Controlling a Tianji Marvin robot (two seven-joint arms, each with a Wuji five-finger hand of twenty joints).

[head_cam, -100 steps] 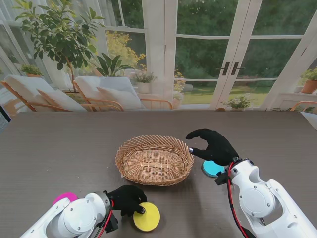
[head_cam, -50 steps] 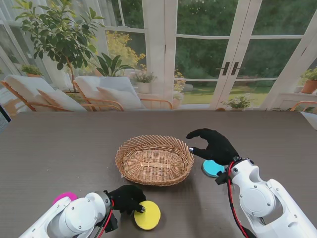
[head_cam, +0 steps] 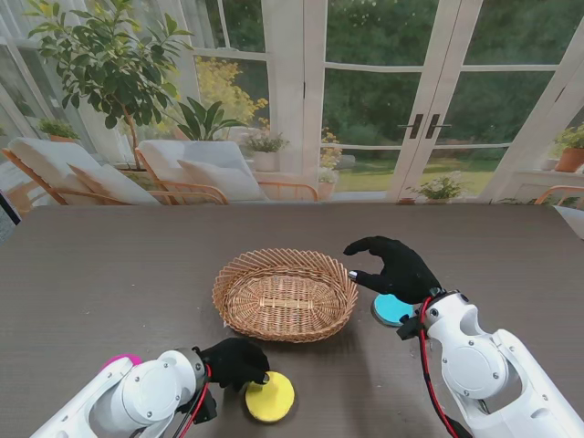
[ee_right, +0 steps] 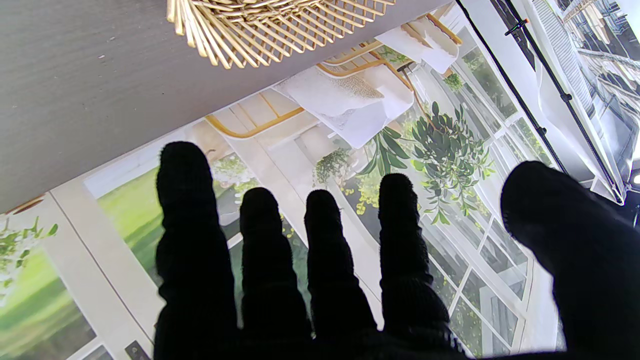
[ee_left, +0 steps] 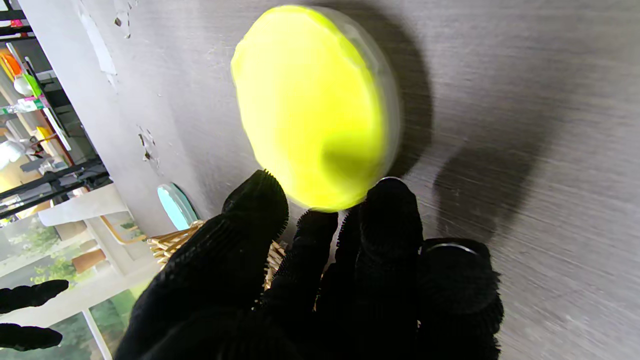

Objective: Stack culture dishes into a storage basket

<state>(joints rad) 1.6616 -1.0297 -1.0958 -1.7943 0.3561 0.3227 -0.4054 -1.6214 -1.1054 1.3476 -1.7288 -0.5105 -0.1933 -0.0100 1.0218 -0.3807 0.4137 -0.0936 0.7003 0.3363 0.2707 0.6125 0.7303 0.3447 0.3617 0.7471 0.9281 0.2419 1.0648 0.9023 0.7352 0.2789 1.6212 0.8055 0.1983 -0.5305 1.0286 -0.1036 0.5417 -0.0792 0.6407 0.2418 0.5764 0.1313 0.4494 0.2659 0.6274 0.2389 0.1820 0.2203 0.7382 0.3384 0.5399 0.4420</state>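
The wicker basket (head_cam: 286, 294) sits mid-table with nothing in it. A yellow dish (head_cam: 270, 398) lies near me, in front of the basket. My left hand (head_cam: 235, 361) is curled over the dish's rim. In the left wrist view, its fingertips (ee_left: 390, 200) touch the edge of the yellow dish (ee_left: 315, 105); whether they grip it is unclear. My right hand (head_cam: 392, 267) hovers open, fingers spread, by the basket's right rim. A cyan dish (head_cam: 391, 310) lies partly hidden under its wrist. My left arm covers most of a magenta dish (head_cam: 119, 361).
The right wrist view shows spread fingers (ee_right: 320, 260) with the basket's edge (ee_right: 280, 30) beyond them. Glass doors, chairs and plants stand past the table's far edge. Dark bare table top (head_cam: 109, 274) stretches to the left of the basket.
My left hand has shifted slightly toward the basket and stayed about as closed over the yellow dish's rim; the dish has barely moved. The right hand has held still.
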